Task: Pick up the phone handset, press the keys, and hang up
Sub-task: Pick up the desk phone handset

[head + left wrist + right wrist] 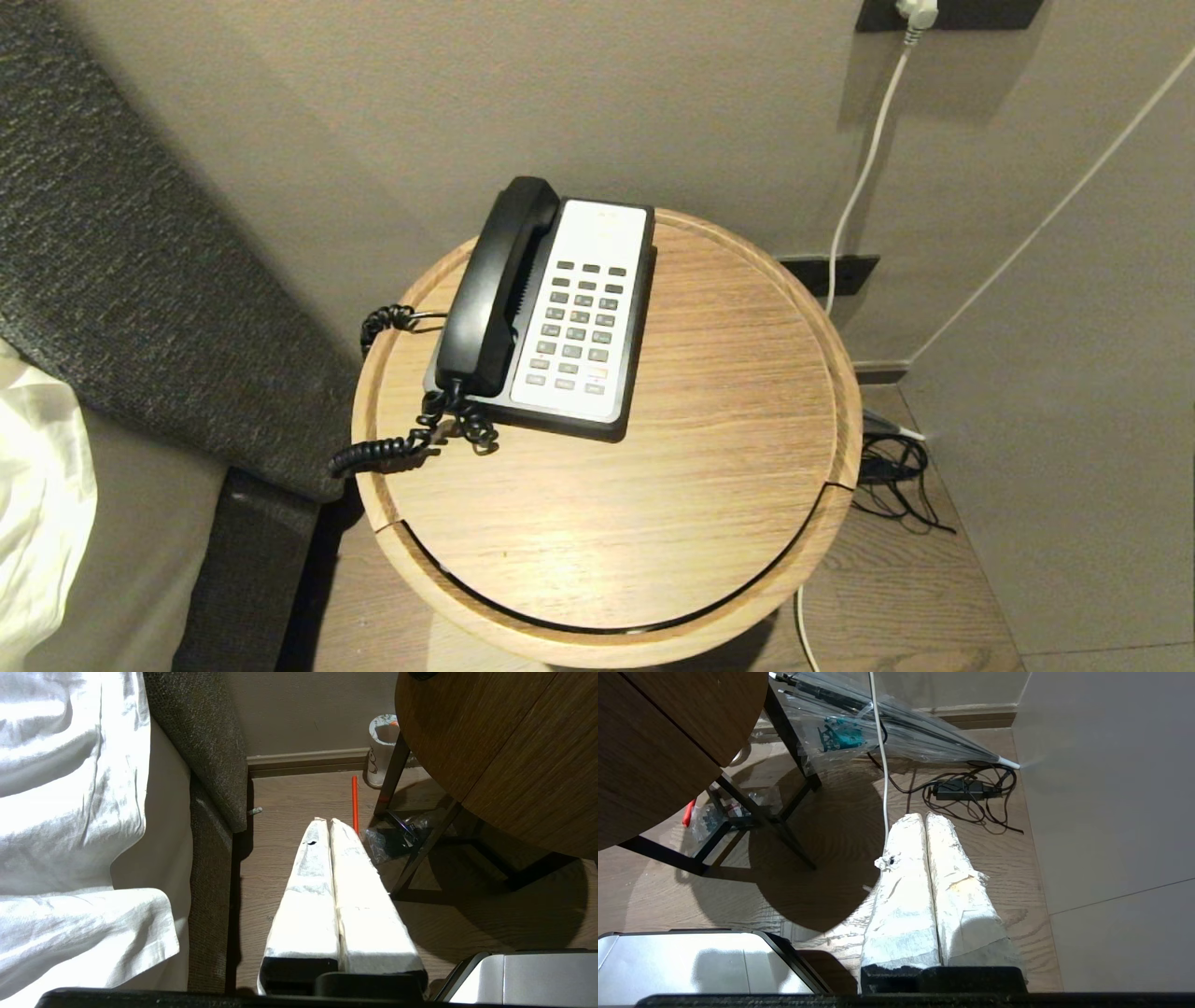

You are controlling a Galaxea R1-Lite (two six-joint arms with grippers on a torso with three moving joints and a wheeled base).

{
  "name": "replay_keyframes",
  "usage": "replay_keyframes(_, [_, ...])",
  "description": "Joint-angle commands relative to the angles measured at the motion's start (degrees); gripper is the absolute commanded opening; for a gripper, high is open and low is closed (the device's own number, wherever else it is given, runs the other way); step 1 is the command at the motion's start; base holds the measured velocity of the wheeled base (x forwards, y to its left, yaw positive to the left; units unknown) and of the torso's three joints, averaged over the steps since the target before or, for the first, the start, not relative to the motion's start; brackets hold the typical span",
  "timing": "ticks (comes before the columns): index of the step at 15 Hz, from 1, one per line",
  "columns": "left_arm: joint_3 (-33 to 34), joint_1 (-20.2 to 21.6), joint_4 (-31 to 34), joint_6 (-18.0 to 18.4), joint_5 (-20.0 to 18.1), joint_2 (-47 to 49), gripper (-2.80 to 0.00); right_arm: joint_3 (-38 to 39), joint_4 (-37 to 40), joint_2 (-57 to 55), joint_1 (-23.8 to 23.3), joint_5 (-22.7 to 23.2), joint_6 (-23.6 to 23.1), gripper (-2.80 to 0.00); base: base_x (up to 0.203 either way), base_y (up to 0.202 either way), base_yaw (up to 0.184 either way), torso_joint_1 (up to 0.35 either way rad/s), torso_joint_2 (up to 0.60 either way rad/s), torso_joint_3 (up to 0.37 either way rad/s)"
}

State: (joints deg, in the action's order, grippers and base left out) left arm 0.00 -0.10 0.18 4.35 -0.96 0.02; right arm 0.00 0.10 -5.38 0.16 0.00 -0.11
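Both of my grippers hang low beside the round wooden table [653, 485], out of the head view: my left gripper [326, 820] points at the floor between the bed and the table, my right gripper [923, 816] at the floor near a tangle of black cable [971, 791]. Each has its 2 white-wrapped fingers pressed flat together, holding nothing.

Nothing of the task is started. The phone handset [495, 285] lies in its cradle along the left side of the phone base [560, 322], which sits toward the back left of the table. The keys [574, 327] fill the lower half of the white faceplate just to the right of it.

As I judge it, my left arm is the natural one for the lift. I should spread its fingers wide first, come down over the narrow middle of the receiver and not its bulging ends, close across the width, then lift straight up so the coiled cord [401, 439] does not drag the base.

The handset is smooth matte plastic, likely slippery; my padded wrap should help. The keys are small grey rectangles set close, 1 tinted orange, so a closed fingertip pressed squarely should suit them
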Motion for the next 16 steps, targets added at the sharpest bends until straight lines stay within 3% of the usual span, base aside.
replay_keyframes(1, [0.0, 0.0, 0.0, 0.1, 0.0, 0.1, -2.8, 0.0, 0.0, 0.0, 0.0, 0.0, -0.1, -2.8, 0.0, 0.0, 0.0, 0.0, 0.0, 0.0])
replay_keyframes(3, [0.1, 0.0, 0.1, 0.0, -0.2, 0.1, -2.8, 0.0, 0.0, 0.0, 0.0, 0.0, -0.1, -2.8, 0.0, 0.0, 0.0, 0.0, 0.0, 0.0])
replay_keyframes(6, [0.0, 0.0, -0.3, -3.5, 0.6, 0.1, -2.8, 0.0, 0.0, 0.0, 0.0, 0.0, -0.1, -2.8, 0.0, 0.0, 0.0, 0.0, 0.0, 0.0])
replay_keyframes(16, [-0.1, 0.0, 0.2, 0.0, 0.1, 0.1, -2.8, 0.0, 0.0, 0.0, 0.0, 0.0, -0.2, -2.8, 0.0, 0.0, 0.0, 0.0, 0.0, 0.0])
